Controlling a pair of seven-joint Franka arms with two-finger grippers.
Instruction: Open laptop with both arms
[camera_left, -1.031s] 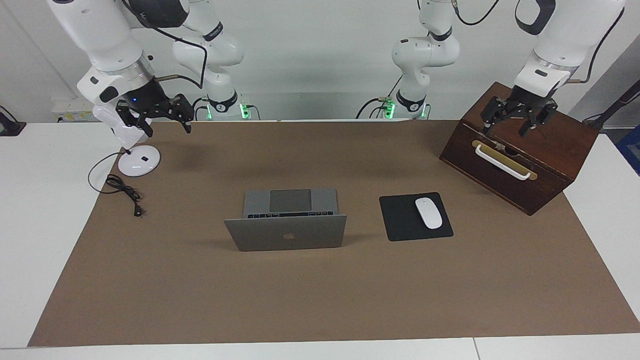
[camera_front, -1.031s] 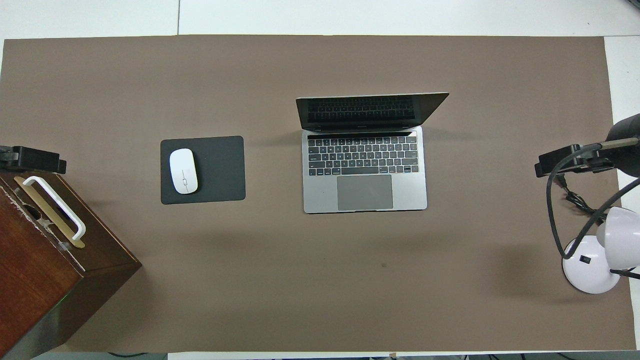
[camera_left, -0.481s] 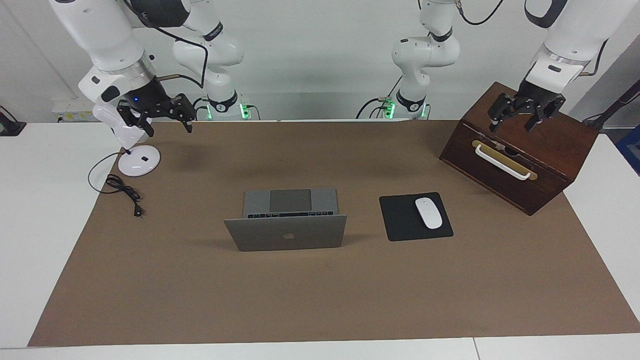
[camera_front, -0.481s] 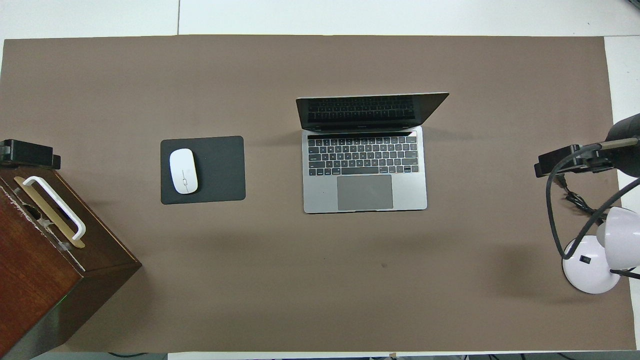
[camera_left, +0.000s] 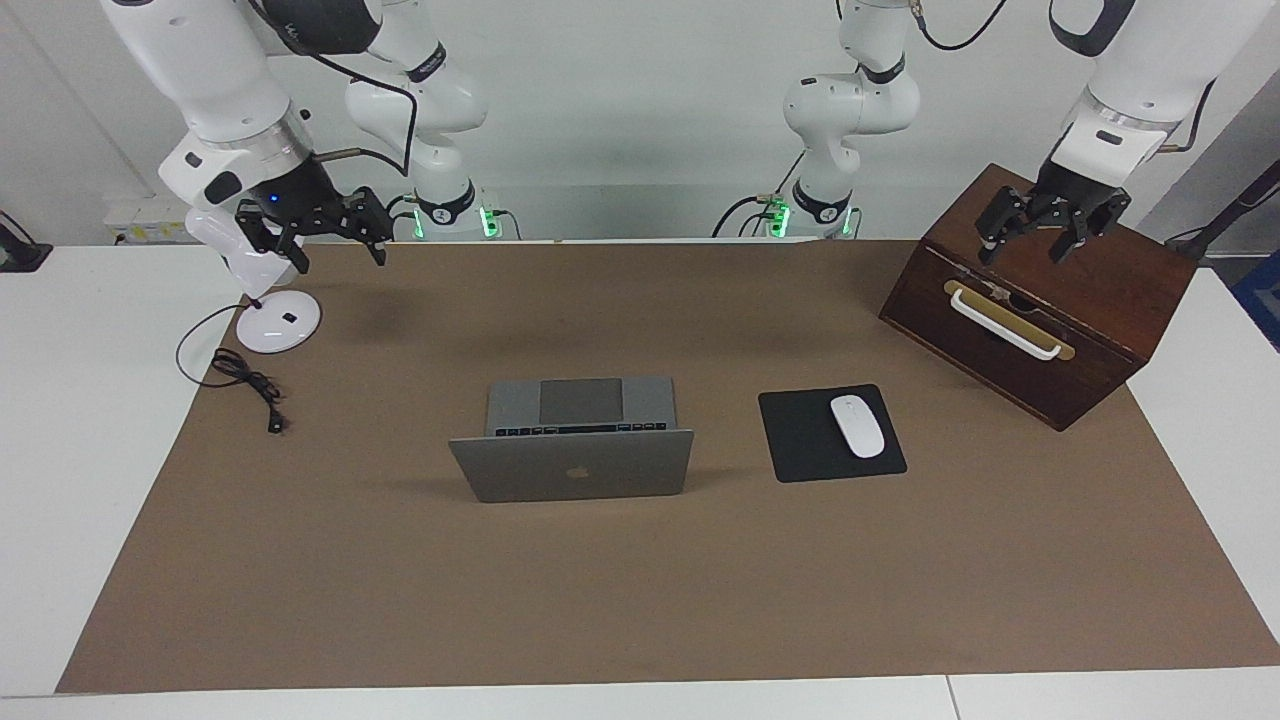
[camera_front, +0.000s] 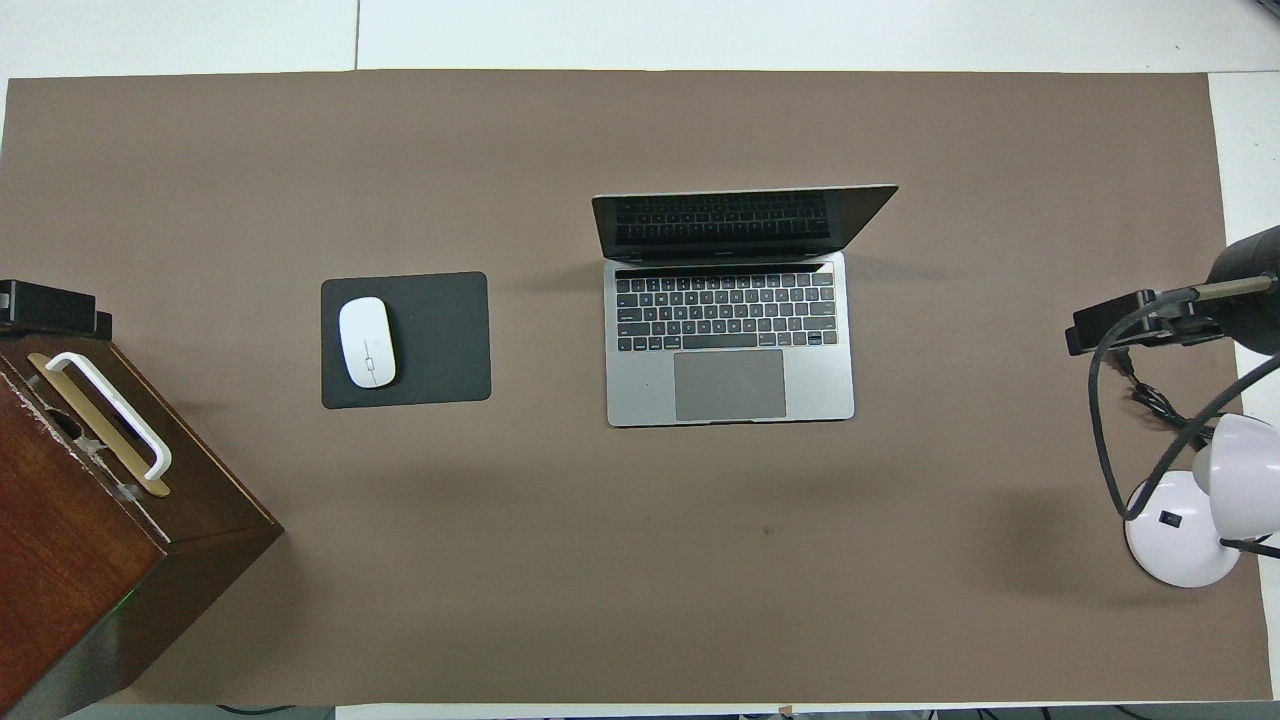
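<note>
Laptop: slim silver-grey metal laptop (camera_front: 729, 340) standing open mid-surface, lid (camera_left: 572, 465) upright with a dark apple logo, dark keyboard and smooth grey trackpad showing.
Surface: white surface (camera_left: 90, 450) under a matte brown rectangular mat (camera_front: 600, 560).
Mouse pad: flat black square mouse pad (camera_front: 435, 340) beside the laptop, toward the left arm's end; a glossy white oval mouse (camera_front: 366, 341) lies on it.
Box: dark polished wooden box (camera_left: 1100, 310) at the left arm's end, angled, with a white bar handle (camera_left: 1003, 324) on a brass plate.
Lamp: white desk lamp, round base (camera_left: 278, 322) at the right arm's end, its black cord (camera_left: 245, 380) coiled just beside it.
Left pincer: black left pincer (camera_left: 1042, 248) hangs over the box's top, fingers spread apart, holding nothing.
Right pincer: black right pincer (camera_left: 335, 245) hangs in the air over the mat's edge beside the lamp, fingers apart, empty, well apart from the laptop.
</note>
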